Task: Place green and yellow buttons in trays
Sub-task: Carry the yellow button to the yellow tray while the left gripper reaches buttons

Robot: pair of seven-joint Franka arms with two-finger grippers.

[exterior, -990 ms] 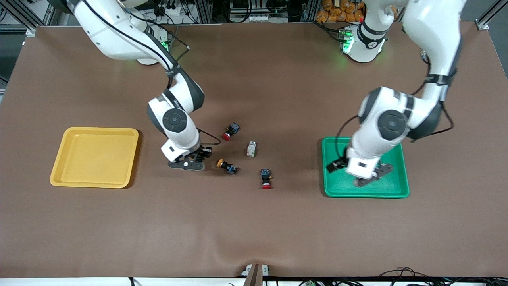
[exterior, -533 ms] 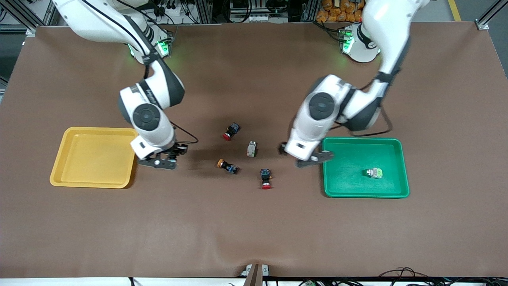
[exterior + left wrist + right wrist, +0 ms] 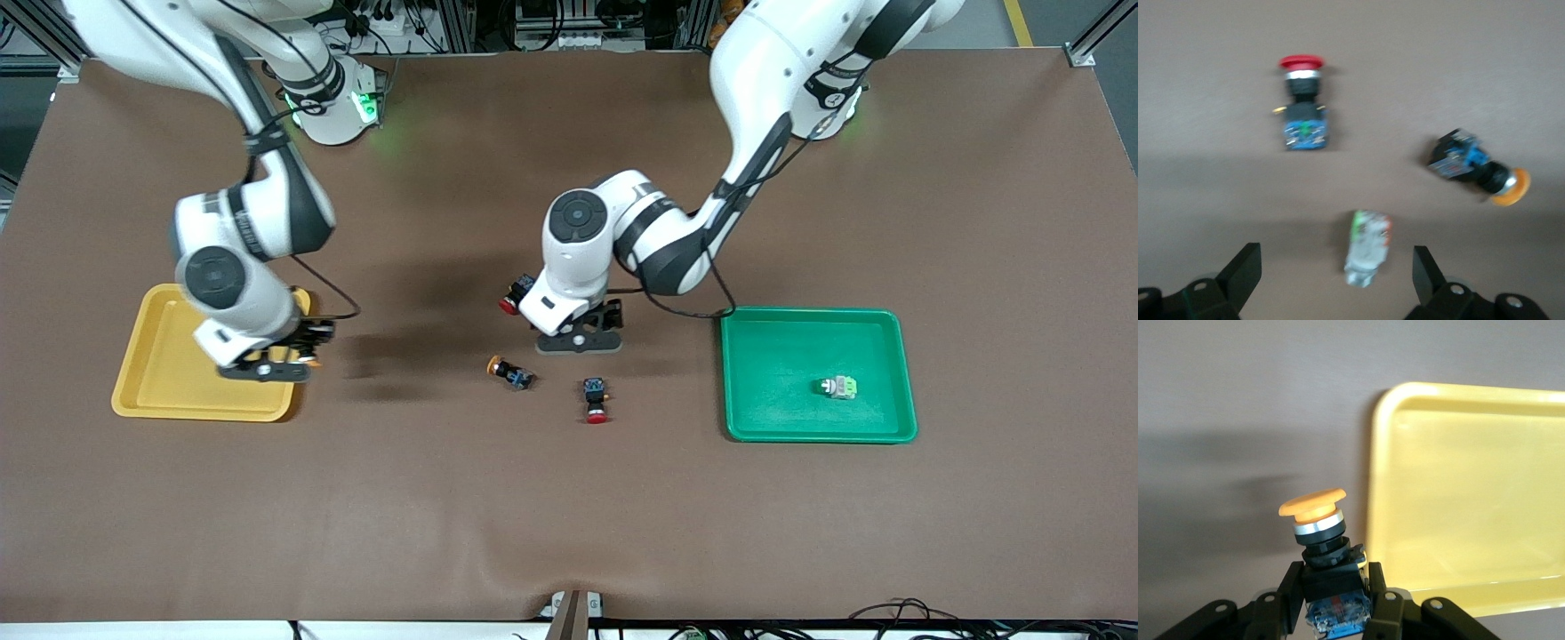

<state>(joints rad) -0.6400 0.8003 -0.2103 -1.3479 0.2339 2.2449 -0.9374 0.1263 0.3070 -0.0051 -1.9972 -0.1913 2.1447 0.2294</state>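
Note:
My right gripper [image 3: 267, 366] is shut on a black-bodied button with an orange-yellow cap [image 3: 1319, 540]. It is over the edge of the yellow tray [image 3: 169, 356] on the side toward the table's middle. The tray also shows in the right wrist view [image 3: 1471, 493]. My left gripper [image 3: 578, 340] is open over a whitish button with green and orange marks [image 3: 1368, 247], which lies between its fingers [image 3: 1245, 270] and is hidden in the front view. Another yellow-capped button [image 3: 509, 372] lies on the table. A whitish green-marked button [image 3: 837, 387] lies in the green tray [image 3: 765, 347].
Two red-capped black buttons lie mid-table, one [image 3: 596, 398] nearer the front camera than my left gripper, the other [image 3: 514, 295] beside that gripper's wrist. In the left wrist view a red-capped button [image 3: 1303, 100] and the yellow-capped one [image 3: 1478, 170] lie close to the whitish button.
My right gripper carried a yellow-capped button from mid-table to the yellow tray's edge. My left gripper left the green tray, leaving a whitish button there, and moved over the mid-table whitish button.

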